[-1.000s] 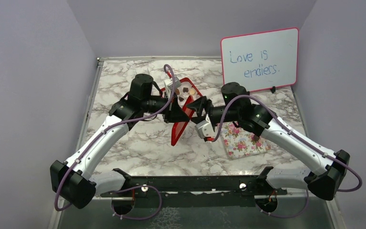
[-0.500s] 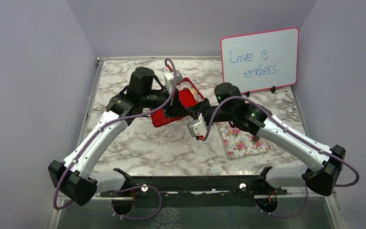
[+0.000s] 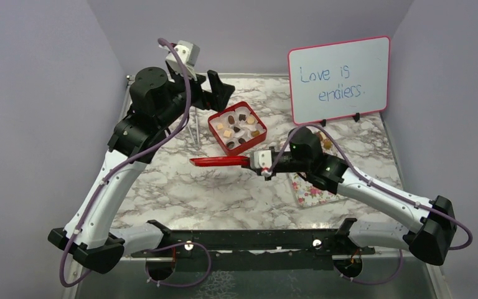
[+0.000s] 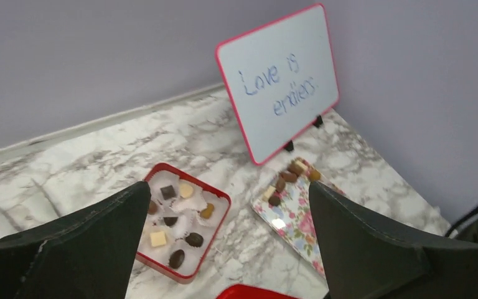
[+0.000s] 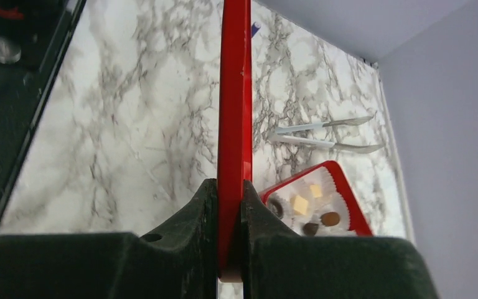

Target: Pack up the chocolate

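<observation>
The chocolate (image 3: 241,126) lies in white paper cups inside an open red box (image 3: 213,122) at the table's back middle; more pieces (image 3: 322,138) sit on the far end of a floral tray (image 3: 314,189). My right gripper (image 3: 250,161) is shut on the edge of the red lid (image 3: 220,161), holding it upright just in front of the box. The right wrist view shows the lid (image 5: 234,93) edge-on, clamped between both fingers. My left gripper (image 3: 216,93) hangs high behind and left of the box, open and empty. In its view the box (image 4: 226,199) and tray (image 4: 299,227) lie far below.
A whiteboard (image 3: 339,78) reading "Love is endless." stands at the back right. Clear plastic tweezers (image 3: 194,128) lie left of the box. Grey walls close in the left, back and right sides. A black bar (image 3: 249,240) runs along the near edge between the arm bases.
The left gripper opened, let go and rose to the back left. The right gripper shut on the lid and now holds it upright in front of the box, which lies open on the table.
</observation>
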Tool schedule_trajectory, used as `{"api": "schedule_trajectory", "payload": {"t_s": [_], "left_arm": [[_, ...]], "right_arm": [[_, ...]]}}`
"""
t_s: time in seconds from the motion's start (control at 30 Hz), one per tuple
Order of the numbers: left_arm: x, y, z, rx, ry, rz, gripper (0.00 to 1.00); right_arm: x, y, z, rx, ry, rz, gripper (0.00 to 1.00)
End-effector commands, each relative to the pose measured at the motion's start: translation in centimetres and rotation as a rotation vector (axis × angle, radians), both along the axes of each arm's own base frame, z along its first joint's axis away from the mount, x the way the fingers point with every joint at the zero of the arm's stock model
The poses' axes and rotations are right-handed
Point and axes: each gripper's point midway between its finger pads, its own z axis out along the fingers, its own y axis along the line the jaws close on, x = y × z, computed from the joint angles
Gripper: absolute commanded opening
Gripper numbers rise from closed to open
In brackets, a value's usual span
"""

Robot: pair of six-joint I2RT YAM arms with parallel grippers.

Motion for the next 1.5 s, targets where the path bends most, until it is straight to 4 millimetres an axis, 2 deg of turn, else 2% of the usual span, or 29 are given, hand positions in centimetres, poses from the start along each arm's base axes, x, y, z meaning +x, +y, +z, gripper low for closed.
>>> {"api": "schedule_trajectory", "payload": {"t_s": [0.0, 0.07, 0.17, 0.23, 0.3, 0.4, 0.57, 0.7, 0.9, 1.1, 1.27, 1.4, 1.47], "left_arm": [[1.2, 5.5, 5.0, -0.101, -0.122, 0.306, 0.99], [1.1, 6.6, 5.4, -0.097, -0.141, 0.357, 0.99], [1.2, 7.7, 4.9, -0.07, -0.145, 0.409, 0.99], [1.3, 8.2, 4.1, -0.047, -0.131, 0.433, 0.99], [1.3, 8.5, 3.2, -0.019, -0.117, 0.446, 0.99], [1.5, 9.0, 1.7, -0.001, -0.084, 0.478, 0.98], [2.8, 8.6, -2.6, 0.025, 0.01, 0.478, 0.92], [4.3, 9.1, -6.8, -0.024, 0.135, 0.425, 0.87], [6.6, 11.3, -12.8, -0.128, 0.285, 0.427, 0.8], [7.9, 10.4, -18.5, -0.296, 0.424, 0.344, 0.75], [9.4, 10.6, -21.1, -0.318, 0.439, 0.362, 0.75], [10.6, 9.7, -23.3, -0.329, 0.515, 0.33, 0.75], [11.0, 9.2, -23.8, -0.344, 0.532, 0.308, 0.8]], "right_arm": [[1.5, 1.6, 6.6, 0.318, 0.329, -0.213, 0.01], [3.1, 1.9, 6.7, 0.317, 0.461, -0.332, 0.01], [4.4, 2.9, 5.3, 0.283, 0.611, -0.431, 0.01], [5.1, 3.5, 5.1, 0.314, 0.726, -0.496, 0.01], [5.7, 3.6, 4.2, 0.311, 0.843, -0.567, 0.01], [7.4, 3.5, 3.7, 0.337, 0.995, -0.63, 0.01], [11.7, 2.4, 3.1, 0.383, 1.236, -0.68, 0.01], [15.1, 1.3, 1.4, 0.41, 1.438, -0.703, 0.01], [18.7, 0.4, -0.7, 0.452, 1.618, -0.682, 0.01], [20.5, 0.4, -1.6, 0.477, 1.717, -0.616, 0.01], [22.1, 0.3, -2.7, 0.495, 1.722, -0.634, 0.01], [23.6, -0.3, -3.5, 0.533, 1.731, -0.656, 0.01], [24.3, -0.7, -3.9, 0.55, 1.736, -0.679, 0.01]]}}
